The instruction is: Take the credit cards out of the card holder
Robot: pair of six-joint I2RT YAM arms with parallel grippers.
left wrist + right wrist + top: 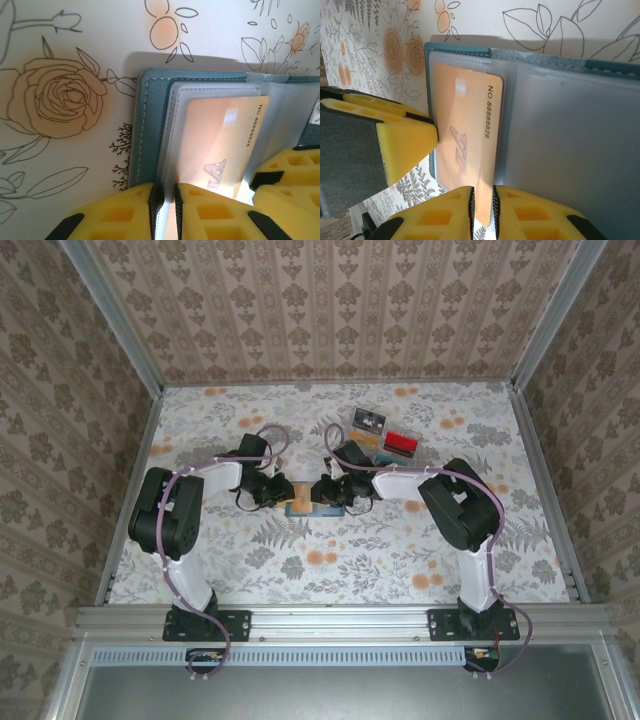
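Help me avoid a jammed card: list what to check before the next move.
1. Right fingers clamped on orange card edge: no.
2. Left fingers pinching the card holder: not yet.
3. Card holder open, flat on table: ok.
4. Orange card free of its clear pocket: not yet.
5. Clear tray apart from card holder: ok.

Top view: card holder [300, 508] lies mostly under the left gripper [283, 495] and right gripper [326, 494]; its pockets are too small to make out.
Left wrist: lower end of the orange card [220, 140] is hidden behind yellow pads [215, 212]; the holder's right panel is cut off by the frame edge.
Right wrist: the card's near end vanishes between the pads [540, 215]; the right panel runs off the frame; cloudy sleeves [570, 150] obscure their contents.
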